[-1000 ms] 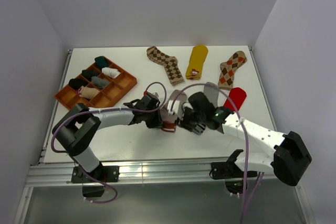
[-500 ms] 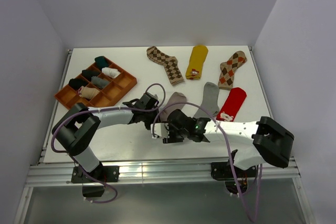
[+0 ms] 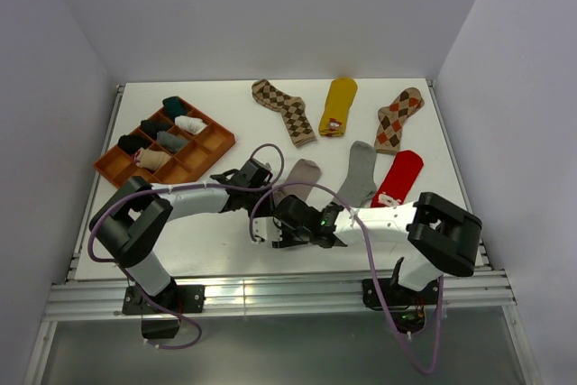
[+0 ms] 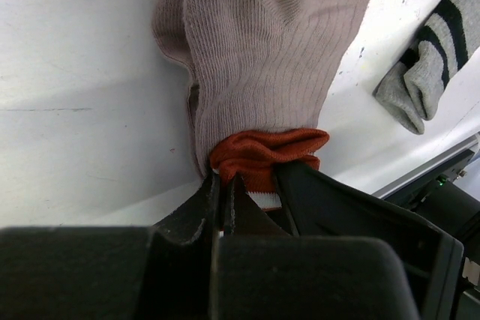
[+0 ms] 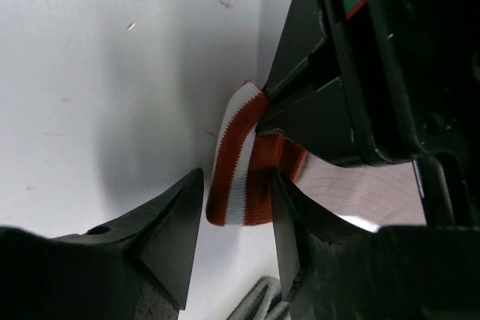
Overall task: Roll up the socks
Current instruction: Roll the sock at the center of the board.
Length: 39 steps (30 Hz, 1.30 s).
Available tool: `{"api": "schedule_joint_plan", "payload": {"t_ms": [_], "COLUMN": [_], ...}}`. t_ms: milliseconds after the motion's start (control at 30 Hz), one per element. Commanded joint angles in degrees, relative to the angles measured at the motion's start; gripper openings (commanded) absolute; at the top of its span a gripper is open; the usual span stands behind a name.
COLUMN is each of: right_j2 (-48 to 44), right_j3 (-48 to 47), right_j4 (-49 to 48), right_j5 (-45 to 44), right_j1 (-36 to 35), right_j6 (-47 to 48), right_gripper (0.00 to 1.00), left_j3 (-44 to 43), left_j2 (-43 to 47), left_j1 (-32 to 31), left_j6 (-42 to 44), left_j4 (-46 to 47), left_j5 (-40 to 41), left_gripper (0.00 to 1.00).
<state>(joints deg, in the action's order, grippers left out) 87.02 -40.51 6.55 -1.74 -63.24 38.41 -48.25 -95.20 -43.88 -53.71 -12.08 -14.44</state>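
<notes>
The taupe sock (image 3: pixel 303 174) lies mid-table, its red-and-white striped cuff (image 5: pixel 240 166) toward the near edge. My left gripper (image 4: pixel 223 185) is shut on that cuff (image 4: pixel 262 151), pinching its edge. My right gripper (image 5: pixel 238 179) is open and straddles the cuff's free end; one finger touches it and a gap shows at the other. In the top view the right gripper (image 3: pixel 275 227) sits just in front of the left gripper (image 3: pixel 263 191). The grey striped sock (image 3: pixel 359 173), red sock (image 3: pixel 401 176), two argyle socks (image 3: pixel 287 110) (image 3: pixel 398 119) and mustard sock (image 3: pixel 339 105) lie flat.
An orange compartment tray (image 3: pixel 213 144) at the left rear holds several rolled socks. The grey sock's cuff (image 4: pixel 424 65) lies close to the right of the taupe sock. The table's near edge and metal rail (image 3: pixel 270 290) run just in front of the right gripper.
My right gripper has swung left and toward the near edge, uncovering the grey and red socks, and now straddles the striped cuff with its jaws narrowing. The left gripper has kept its grip.
</notes>
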Motion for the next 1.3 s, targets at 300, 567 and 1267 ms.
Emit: {"api": "schedule_joint_plan", "payload": {"t_ms": [300, 567, 1267], "right_j2": [2.1, -0.19, 22.38], "right_j3": [-3.7, -7.56, -31.82], "right_j4": [0.39, 8.82, 41.26], "right_j5": [0.76, 15.61, 49.28], "right_j1": [1.72, 10.22, 30.36], "right_j6": [-3.17, -4.93, -7.3], "right_gripper": [0.22, 0.14, 0.1], "left_j3": [-0.8, 1.31, 7.73], "left_j2": [0.54, 5.8, 17.41], "left_j1": [0.2, 1.34, 1.43], "left_j6": [-0.07, -2.62, -0.08], "left_j4": [-1.81, 0.12, 7.76], "left_j5": [-1.91, 0.45, 18.12], "left_gripper": [0.04, 0.31, 0.47]}}
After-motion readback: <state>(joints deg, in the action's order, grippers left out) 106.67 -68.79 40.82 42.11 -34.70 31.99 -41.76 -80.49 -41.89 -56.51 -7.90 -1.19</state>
